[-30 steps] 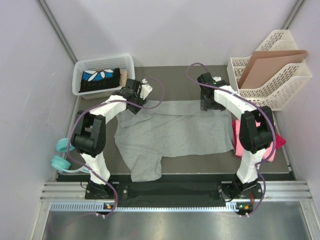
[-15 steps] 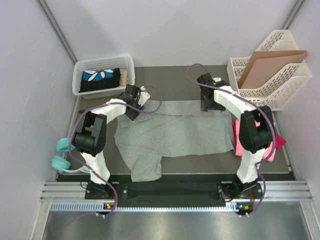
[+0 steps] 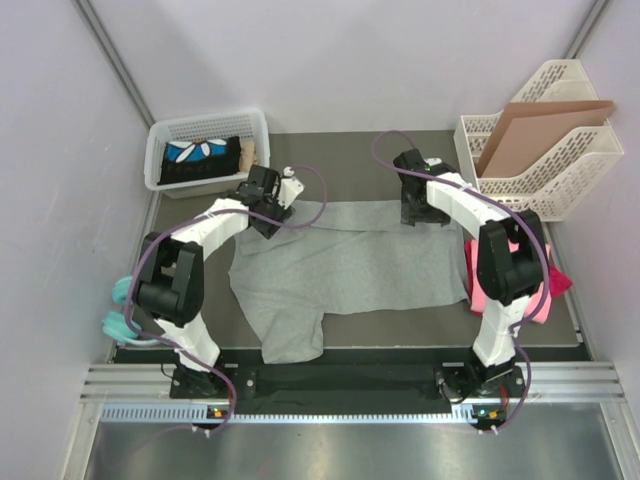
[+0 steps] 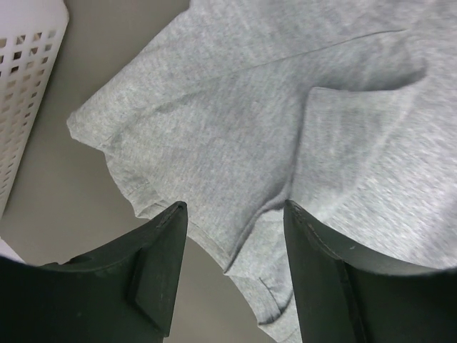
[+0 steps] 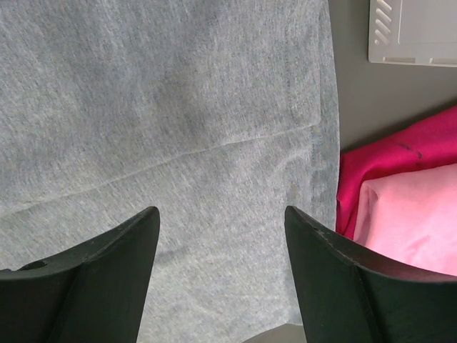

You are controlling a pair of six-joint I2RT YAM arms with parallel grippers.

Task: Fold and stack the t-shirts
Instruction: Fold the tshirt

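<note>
The grey t-shirt (image 3: 350, 265) lies spread between the arms, with the magenta t-shirt (image 5: 385, 150) and pink t-shirt (image 5: 407, 214) just beside its right edge. The left gripper (image 4: 234, 211) and right gripper (image 5: 221, 214) hover over its far edge, fingers apart and empty; contact with the cloth cannot be told. Risk: the left pinches only the rumpled corner's top layer, skewing the fold.

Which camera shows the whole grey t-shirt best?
The top view: the grey t-shirt lies spread out, almost wholly visible. The left wrist view shows only a rumpled corner, the right wrist view only a flat stretch beside pink cloth.
</note>
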